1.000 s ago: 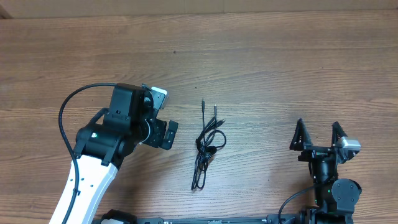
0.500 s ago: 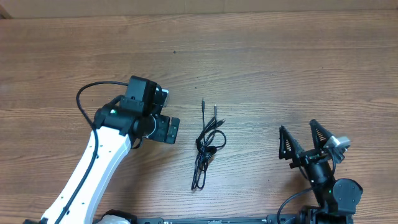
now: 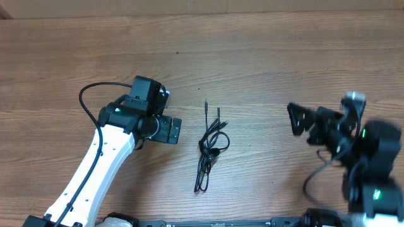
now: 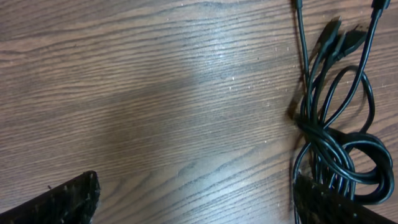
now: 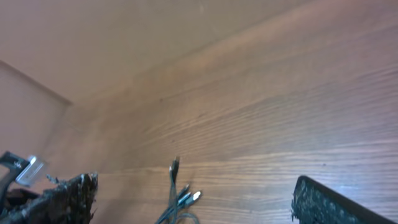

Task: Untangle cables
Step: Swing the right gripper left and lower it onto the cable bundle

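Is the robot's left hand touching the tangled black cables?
Apart. The overhead view shows a strip of bare wooden table between the open left hand and the cables.

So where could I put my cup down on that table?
The whole far strip of the table is bare wood, and so is the stretch between the cables and the right gripper. It is crowded only where the left gripper sits close beside the cables.
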Motion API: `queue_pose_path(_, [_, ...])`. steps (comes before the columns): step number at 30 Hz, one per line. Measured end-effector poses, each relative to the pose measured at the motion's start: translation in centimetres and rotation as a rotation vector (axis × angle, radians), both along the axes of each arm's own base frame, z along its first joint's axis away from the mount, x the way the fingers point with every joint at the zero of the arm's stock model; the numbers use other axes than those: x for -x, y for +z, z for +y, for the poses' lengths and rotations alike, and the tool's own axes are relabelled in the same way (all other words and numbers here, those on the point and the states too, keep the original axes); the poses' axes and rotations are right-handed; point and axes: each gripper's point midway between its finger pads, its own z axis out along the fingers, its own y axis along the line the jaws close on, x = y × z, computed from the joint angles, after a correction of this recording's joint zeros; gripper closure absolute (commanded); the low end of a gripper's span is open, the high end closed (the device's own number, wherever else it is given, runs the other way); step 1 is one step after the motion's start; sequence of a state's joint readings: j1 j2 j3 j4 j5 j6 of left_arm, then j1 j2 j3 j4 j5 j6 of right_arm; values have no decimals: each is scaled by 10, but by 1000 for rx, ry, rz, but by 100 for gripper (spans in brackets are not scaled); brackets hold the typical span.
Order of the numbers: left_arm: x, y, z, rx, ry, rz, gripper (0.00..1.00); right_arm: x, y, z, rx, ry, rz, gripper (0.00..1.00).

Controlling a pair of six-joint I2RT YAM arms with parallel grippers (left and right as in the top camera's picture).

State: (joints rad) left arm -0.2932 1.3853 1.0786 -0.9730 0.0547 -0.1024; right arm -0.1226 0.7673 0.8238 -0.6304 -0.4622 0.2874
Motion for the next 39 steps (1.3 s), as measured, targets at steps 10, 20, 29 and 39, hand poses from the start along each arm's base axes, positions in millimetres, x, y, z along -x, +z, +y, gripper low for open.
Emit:
queue_pose_path(10, [-6, 2, 3, 13, 52, -16, 0, -39, -13, 51, -294, 336, 231, 3])
queue_pose_path(20, [-19, 6, 7, 41, 130, -54, 0, -14, -83, 91, -555, 384, 731, 12])
queue_pose_path(29, [-28, 10, 4, 58, 139, -93, 0, 38, -110, 139, -396, 470, 948, 26])
queue_pose_path(39, [-36, 11, 16, 59, 198, -112, 0, 63, -154, 176, -185, 365, 1025, 26])
